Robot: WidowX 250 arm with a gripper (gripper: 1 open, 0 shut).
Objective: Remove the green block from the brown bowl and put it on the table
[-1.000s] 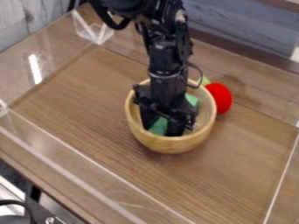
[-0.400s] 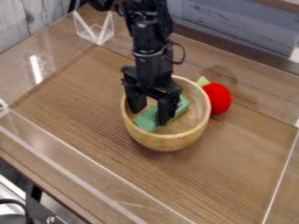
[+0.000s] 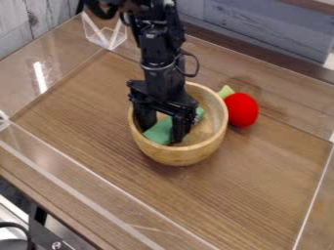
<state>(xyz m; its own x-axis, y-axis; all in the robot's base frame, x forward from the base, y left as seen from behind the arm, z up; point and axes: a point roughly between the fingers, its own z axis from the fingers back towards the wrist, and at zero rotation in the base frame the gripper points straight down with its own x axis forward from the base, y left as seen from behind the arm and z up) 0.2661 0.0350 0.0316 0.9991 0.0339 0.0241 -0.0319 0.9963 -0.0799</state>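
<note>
Item: green block [image 3: 169, 129], lying tilted inside brown bowl [image 3: 196, 149] at mid-counter [image 3: 78, 117]; claw [image 3: 164, 115] released, fingers spread and lowered over the block; step judged: pre-grasp; next move calls for clenching on block, then lifting clear.

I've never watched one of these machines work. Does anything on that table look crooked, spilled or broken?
Nothing looks spilled or broken. The flat green block lies slanted inside the round light-brown wooden bowl, one end propped against the wall, with the black tool open over it. A round red object sits beside the bowl.
</note>
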